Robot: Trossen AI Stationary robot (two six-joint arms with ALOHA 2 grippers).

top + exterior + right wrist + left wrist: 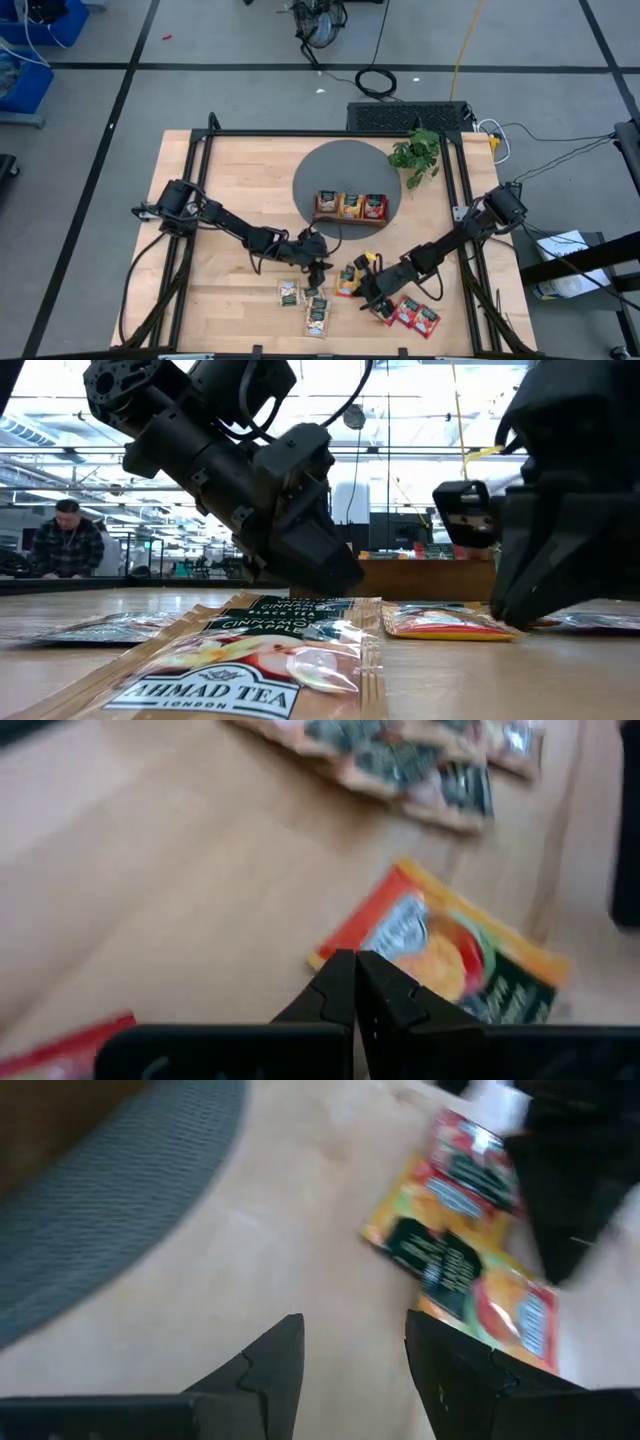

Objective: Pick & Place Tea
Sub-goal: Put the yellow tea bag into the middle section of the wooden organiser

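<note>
Loose tea sachets lie flat on the wooden table: pale ones [316,308], two orange ones [350,278] and red ones [408,314]. The wooden tray [350,219] on the grey round mat [330,165] holds more sachets. My left gripper [318,264] [350,1365] is open, low over bare wood between the mat and the orange sachets [455,1260]. My right gripper [368,290] [356,982] is shut, its tips at the edge of an orange sachet [445,955] [450,622]. My right gripper comes down from above with shut fingers, slanting in from the table's right. The fingers end at the orange sachet's near edge [335,952], and the sachet lies flat on the table. Whether the tips touch it, I cannot tell.
A green plant [418,155] stands at the mat's far right. The two grippers are close together, with the orange sachets between them. A pale sachet [250,660] lies near the table's near edge. Bare wood stretches over the table's left part [215,180]. A person [65,545] sits in the room behind.
</note>
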